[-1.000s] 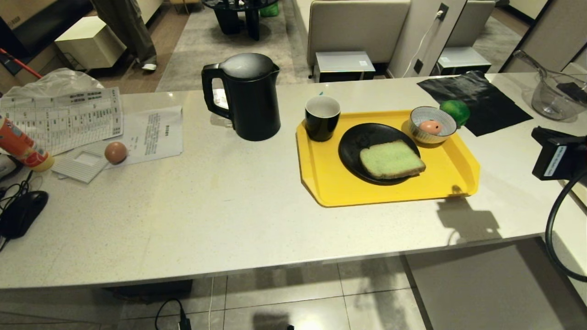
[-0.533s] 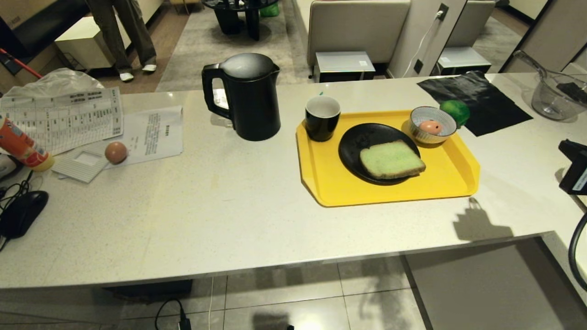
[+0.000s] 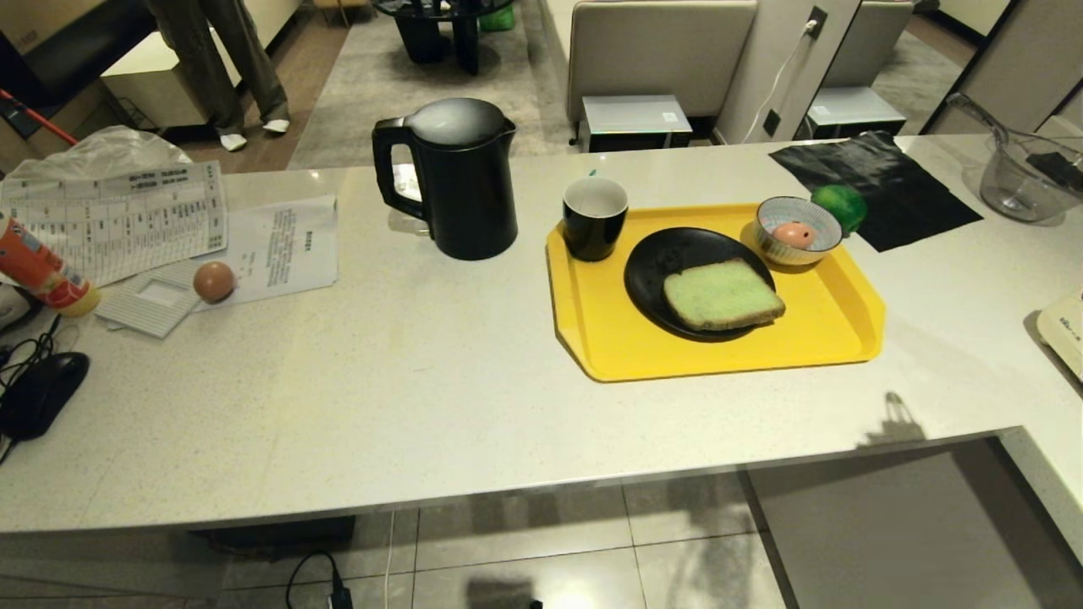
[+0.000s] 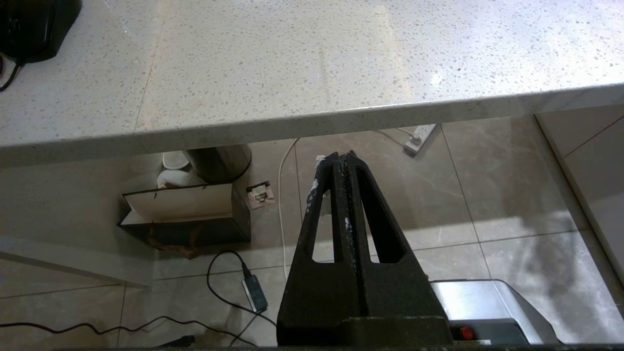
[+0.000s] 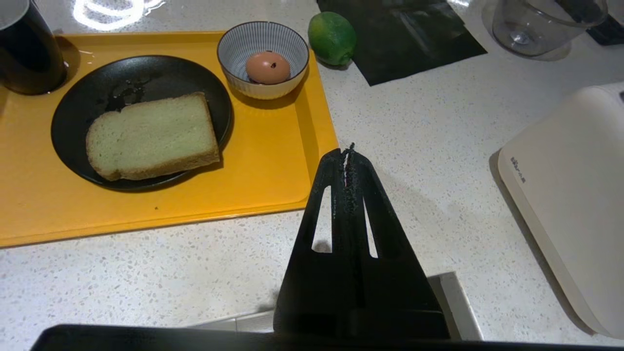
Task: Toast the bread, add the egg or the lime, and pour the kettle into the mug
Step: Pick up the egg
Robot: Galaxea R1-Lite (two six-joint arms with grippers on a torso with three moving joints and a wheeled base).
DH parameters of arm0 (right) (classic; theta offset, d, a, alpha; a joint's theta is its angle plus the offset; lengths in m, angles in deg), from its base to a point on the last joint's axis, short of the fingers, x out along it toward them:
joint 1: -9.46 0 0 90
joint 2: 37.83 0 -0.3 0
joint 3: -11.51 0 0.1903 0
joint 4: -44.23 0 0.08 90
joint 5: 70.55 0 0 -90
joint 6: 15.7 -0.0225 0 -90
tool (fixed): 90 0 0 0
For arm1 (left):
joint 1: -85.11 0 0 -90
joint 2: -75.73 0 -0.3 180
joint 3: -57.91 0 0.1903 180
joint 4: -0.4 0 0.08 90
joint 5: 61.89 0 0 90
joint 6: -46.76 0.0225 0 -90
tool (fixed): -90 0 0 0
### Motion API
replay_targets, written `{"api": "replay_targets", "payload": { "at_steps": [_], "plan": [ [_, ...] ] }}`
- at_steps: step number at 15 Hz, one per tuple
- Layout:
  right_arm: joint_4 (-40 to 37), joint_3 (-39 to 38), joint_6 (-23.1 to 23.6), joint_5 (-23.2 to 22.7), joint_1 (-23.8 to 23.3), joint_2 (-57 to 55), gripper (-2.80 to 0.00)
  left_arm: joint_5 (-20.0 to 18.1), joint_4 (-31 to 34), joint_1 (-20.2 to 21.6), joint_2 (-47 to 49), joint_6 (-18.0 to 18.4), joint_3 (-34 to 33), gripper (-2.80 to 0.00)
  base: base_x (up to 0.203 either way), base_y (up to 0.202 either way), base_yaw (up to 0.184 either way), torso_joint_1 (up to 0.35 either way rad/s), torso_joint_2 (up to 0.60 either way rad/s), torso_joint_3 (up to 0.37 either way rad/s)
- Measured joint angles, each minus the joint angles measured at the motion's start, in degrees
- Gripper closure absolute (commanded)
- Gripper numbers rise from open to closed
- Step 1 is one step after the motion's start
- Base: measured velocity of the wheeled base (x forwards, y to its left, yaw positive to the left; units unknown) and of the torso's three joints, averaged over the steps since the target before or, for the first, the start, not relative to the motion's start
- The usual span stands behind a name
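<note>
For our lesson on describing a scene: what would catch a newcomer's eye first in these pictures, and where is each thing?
The yellow tray on the pale counter stands out first, carrying a black plate with the green bread, the black mug and a striped bowl holding an egg. To its left stands the tall black kettle. The lime sits on the counter just off the tray, behind the bowl.

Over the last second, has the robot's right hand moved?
Yes. In the head view it slid off rightward, away from the yellow tray; the right hand now shows only in its wrist view, shut.
</note>
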Motion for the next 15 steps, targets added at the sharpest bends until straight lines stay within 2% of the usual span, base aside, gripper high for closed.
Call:
{"api": "replay_targets", "payload": {
  "at_steps": [15],
  "plan": [
    [-2.1, -2.0, 0.0, -0.2, -0.9, 10.7, 0.00, 0.0, 0.0, 0.0, 0.0, 0.0, 0.0, 0.00, 0.000, 0.000, 0.000, 0.000, 0.00, 0.000]
  ]
}}
